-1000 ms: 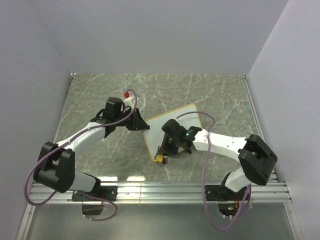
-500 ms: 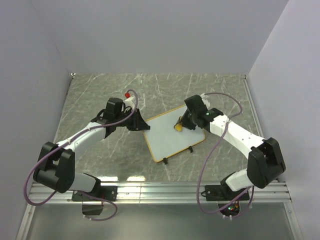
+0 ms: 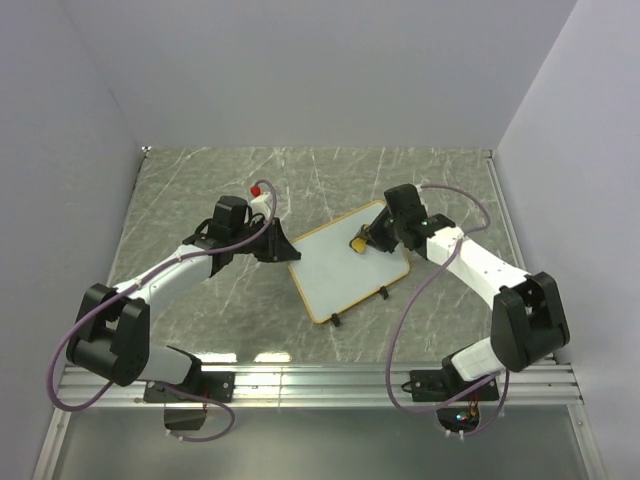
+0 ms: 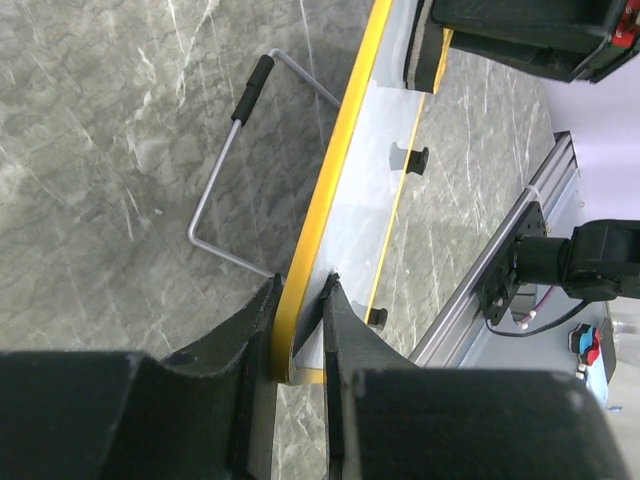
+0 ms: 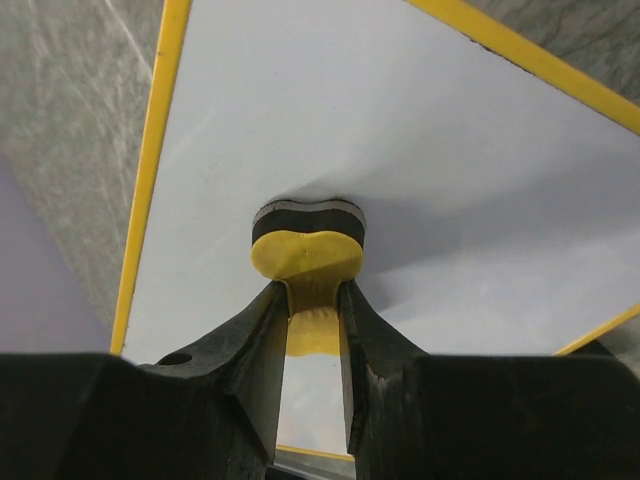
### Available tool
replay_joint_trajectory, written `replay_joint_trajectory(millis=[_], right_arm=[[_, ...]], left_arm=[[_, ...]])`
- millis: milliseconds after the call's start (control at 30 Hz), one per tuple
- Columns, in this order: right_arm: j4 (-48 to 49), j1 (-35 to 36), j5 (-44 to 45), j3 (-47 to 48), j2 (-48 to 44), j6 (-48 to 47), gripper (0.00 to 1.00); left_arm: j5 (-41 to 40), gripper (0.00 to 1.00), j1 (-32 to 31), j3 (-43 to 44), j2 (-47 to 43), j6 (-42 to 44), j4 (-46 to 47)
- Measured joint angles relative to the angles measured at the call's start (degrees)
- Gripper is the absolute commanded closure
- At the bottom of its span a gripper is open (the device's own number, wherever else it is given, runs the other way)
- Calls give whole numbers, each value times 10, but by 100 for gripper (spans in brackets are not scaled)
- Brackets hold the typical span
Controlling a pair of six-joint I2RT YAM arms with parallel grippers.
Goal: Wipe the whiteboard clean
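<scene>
The whiteboard point(image 3: 345, 268), white with a thin yellow frame and two black feet, lies tilted on the marble table; its face looks clean. My left gripper point(image 3: 285, 250) is shut on the board's left edge; in the left wrist view point(image 4: 303, 300) the yellow frame point(image 4: 340, 170) sits between the fingers. My right gripper point(image 3: 366, 243) is shut on the yellow bone-shaped eraser point(image 3: 357, 243) and presses its dark pad on the board near the far right corner. In the right wrist view point(image 5: 312, 300) the eraser point(image 5: 307, 252) rests on the white surface point(image 5: 400, 150).
A small white part with a red tip sits on the left wrist. A bent wire stand with a black tip point(image 4: 235, 150) is under the board. An aluminium rail point(image 3: 320, 380) runs along the near edge. Grey walls enclose the table.
My right gripper has swept the eraser from the board's near corner up across it to the far right part. The left gripper has kept its hold and not moved.
</scene>
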Motion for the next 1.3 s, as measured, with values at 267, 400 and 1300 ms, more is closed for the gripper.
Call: replay_joint_trajectory(millis=[267,400,1300], right_arm=[[93,18,2,-141,-89,50,100],[63,37,8,-192,-136,57,100],[-85,-241,109,-198,-64,-30,89]], left_arm=[[1,100,0,0,0,2,-12],[0,100,0,0,-3,2,-17],[-205,24,6,104,-6,37,-138]])
